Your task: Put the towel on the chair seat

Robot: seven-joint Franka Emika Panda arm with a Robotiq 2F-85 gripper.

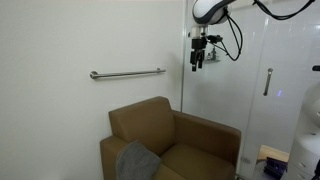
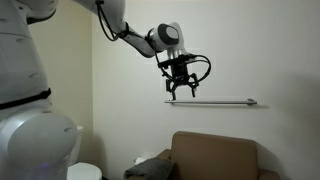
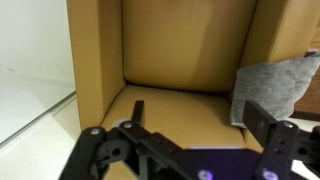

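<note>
A grey towel (image 1: 137, 160) is draped over one armrest of a brown armchair (image 1: 175, 140). It also shows in an exterior view (image 2: 152, 168) and at the right of the wrist view (image 3: 275, 85). The chair seat (image 3: 175, 110) is bare in the wrist view. My gripper (image 1: 199, 60) hangs high in the air above and beside the chair, well apart from the towel. It is open and empty, with both fingers spread in the wrist view (image 3: 200, 118); it also shows in an exterior view (image 2: 181, 91).
A metal grab bar (image 1: 127, 73) is fixed to the white wall above the chair, also seen in an exterior view (image 2: 215, 102). A glass door with a handle (image 1: 268, 82) stands beside the chair. A patch of wooden floor shows at the glass.
</note>
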